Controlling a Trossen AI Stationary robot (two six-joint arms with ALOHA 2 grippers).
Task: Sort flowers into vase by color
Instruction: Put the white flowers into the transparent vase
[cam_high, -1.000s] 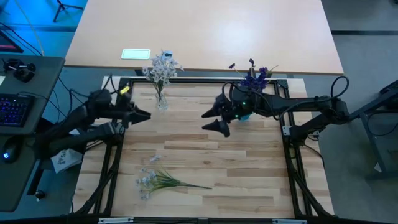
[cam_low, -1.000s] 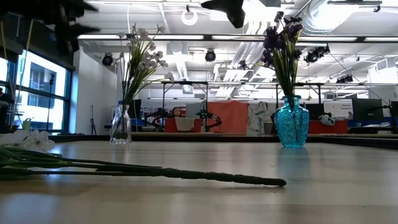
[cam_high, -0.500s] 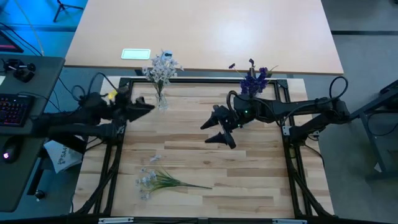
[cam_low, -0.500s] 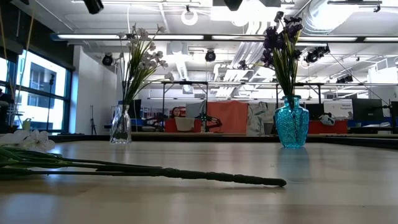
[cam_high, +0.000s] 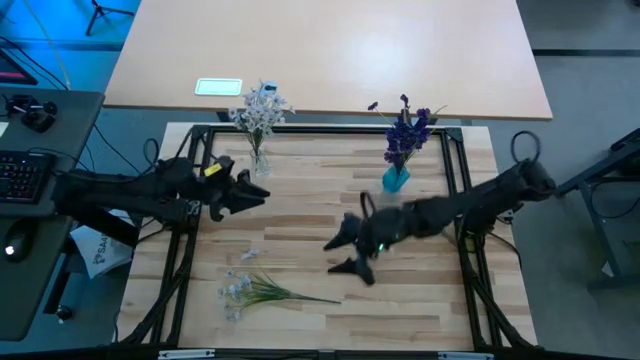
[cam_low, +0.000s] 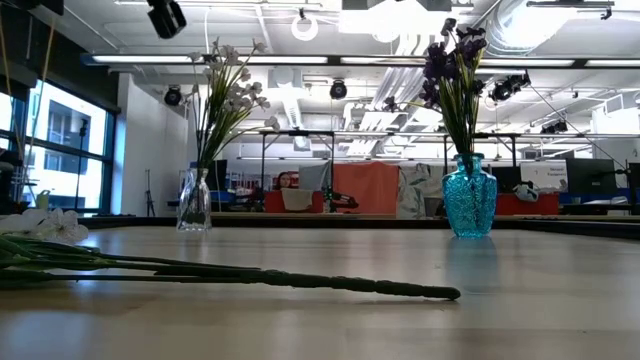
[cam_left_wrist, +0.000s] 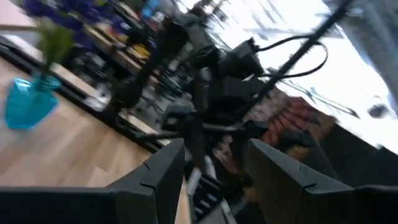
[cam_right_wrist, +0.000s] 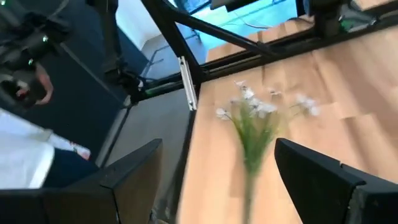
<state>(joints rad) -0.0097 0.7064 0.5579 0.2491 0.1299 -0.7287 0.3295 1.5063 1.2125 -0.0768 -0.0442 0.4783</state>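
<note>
1. Up at the back of the pale wood-plank surface (cam_high: 420, 300), the clear glass vase (cam_high: 259, 160) already held a bunch of pale whitish-blue flowers (cam_high: 260, 108); the turquoise glass vase (cam_high: 396, 179) had the dark purple flowers (cam_high: 407, 128) in it. Both colours looked sorted so far!
2. One job was left, by my reading: a last pale whitish sprig with long green stems (cam_high: 262, 290) lay flat near the front-left of the surface, untouched and well apart from both vases.
3. The right end effector (cam_high: 346, 254) hung over the middle of the surface, fingers spread wide and empty, pointed toward that sprig; its wrist view had the blooms dead ahead.
4. The left end effector (cam_high: 252, 194) hovered just in front of the clear vase, fingers parted, nothing in them.
5. The sprig presumably belonged in the clear vase with its matching blooms.
</note>
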